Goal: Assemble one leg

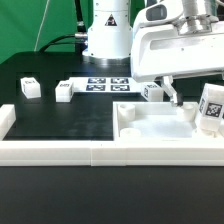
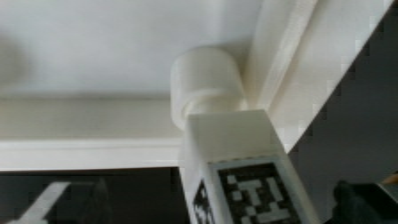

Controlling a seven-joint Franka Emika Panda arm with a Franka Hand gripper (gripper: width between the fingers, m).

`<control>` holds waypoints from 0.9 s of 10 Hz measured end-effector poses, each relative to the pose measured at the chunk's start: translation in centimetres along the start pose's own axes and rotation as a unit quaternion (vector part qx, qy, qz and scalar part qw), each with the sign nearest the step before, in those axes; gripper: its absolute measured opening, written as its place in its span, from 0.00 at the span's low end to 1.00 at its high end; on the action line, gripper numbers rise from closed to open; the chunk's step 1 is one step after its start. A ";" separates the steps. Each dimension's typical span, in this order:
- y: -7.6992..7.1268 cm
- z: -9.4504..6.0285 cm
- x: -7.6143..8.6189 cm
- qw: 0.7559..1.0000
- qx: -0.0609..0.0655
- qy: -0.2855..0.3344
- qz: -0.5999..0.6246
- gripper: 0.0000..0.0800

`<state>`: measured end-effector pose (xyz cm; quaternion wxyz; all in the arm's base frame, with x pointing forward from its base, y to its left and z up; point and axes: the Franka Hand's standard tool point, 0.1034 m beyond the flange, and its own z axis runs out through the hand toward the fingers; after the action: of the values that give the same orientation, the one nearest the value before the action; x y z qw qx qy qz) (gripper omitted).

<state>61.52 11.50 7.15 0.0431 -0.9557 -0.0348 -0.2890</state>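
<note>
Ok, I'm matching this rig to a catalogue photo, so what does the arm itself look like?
The arm is glossy white with rounded, bulky housings; its upright column carries a small dark logo. The wrist housing is a broad white shell. A dark cable curves beside the column against the green backdrop. The tool's fingers are slim, with dark pads.
</note>
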 end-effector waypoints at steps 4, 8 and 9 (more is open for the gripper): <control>-0.4 -0.7 0.5 1.000 0.004 -0.008 0.001 0.81; -1.2 -2.8 2.0 1.000 0.010 -0.012 0.002 0.81; -1.4 -2.7 1.8 1.000 0.013 -0.027 0.002 0.81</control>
<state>61.44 12.64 10.45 0.0549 -0.9626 -0.0381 -0.2625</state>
